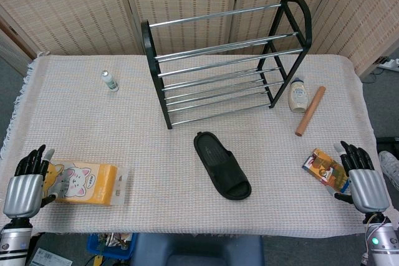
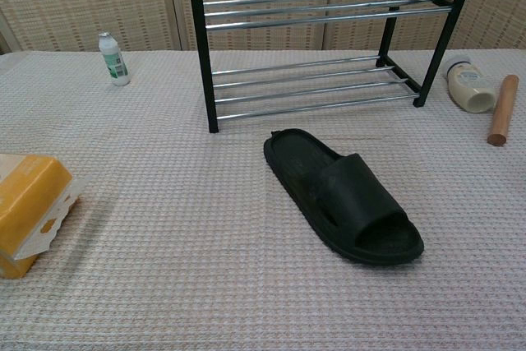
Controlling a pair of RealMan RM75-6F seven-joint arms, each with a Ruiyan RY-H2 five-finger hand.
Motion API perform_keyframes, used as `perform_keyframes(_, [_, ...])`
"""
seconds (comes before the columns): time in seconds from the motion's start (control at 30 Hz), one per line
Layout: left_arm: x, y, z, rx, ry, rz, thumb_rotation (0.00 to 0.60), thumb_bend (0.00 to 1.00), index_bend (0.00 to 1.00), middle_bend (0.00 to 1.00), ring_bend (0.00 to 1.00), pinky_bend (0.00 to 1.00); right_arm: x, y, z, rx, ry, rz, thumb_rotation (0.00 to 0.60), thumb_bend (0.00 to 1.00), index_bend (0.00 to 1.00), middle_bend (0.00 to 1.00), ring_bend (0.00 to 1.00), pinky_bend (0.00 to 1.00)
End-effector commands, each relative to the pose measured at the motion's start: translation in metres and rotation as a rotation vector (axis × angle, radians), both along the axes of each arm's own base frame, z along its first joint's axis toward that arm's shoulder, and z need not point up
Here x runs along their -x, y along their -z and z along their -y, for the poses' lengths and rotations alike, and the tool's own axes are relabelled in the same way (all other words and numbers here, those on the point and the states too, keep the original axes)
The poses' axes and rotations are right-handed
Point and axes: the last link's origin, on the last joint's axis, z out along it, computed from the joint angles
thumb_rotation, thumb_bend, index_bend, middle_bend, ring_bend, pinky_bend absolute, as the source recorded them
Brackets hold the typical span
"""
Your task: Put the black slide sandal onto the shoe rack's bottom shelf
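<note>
Currently the black slide sandal [image 1: 222,166] is lying flat on the table [image 1: 156,154], at six o'clock from the shoe rack [image 1: 224,60]; left hand [image 1: 26,182] and right hand [image 1: 363,177] are resting open, holding nothing

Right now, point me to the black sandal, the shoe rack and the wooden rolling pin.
black sandal [image 2: 353,195], chest view, on the strap.
shoe rack [image 1: 158,85], head view, on the left black end frame.
wooden rolling pin [image 1: 310,111], head view, mid-length.

- slide sandal [image 1: 222,166] lies on the table [image 1: 156,147], in front of the shoe rack [image 1: 224,60]
- small bottle [image 1: 110,80] stands left of the rack
- rolling pin [image 1: 310,111] lies right of it
</note>
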Motion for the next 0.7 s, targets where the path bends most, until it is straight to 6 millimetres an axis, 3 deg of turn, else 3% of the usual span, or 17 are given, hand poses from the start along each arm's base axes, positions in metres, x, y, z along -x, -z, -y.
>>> perform_keyframes(0.03, [0.0,0.0,-0.001,0.001,-0.001,-0.002,0.6,0.32,0.1,0.0,0.0,0.15,0.0,0.0,0.0,0.0,0.001,-0.001,0.6,0.16,0.0,0.0,0.0,0.0])
perform_keyframes(0.43, [0.0,-0.002,-0.001,-0.005,0.008,0.003,0.6,0.32,0.1,0.0,0.0,0.15,-0.003,0.0,0.002,0.003,-0.011,-0.011,0.6,0.16,0.0,0.0,0.0,0.0])
perform_keyframes(0.7, [-0.001,-0.001,-0.001,-0.004,0.016,0.009,0.6,0.32,0.1,0.0,0.0,0.15,-0.014,0.013,0.022,-0.018,-0.089,-0.046,0.6,0.15,0.0,0.0,0.0,0.0])
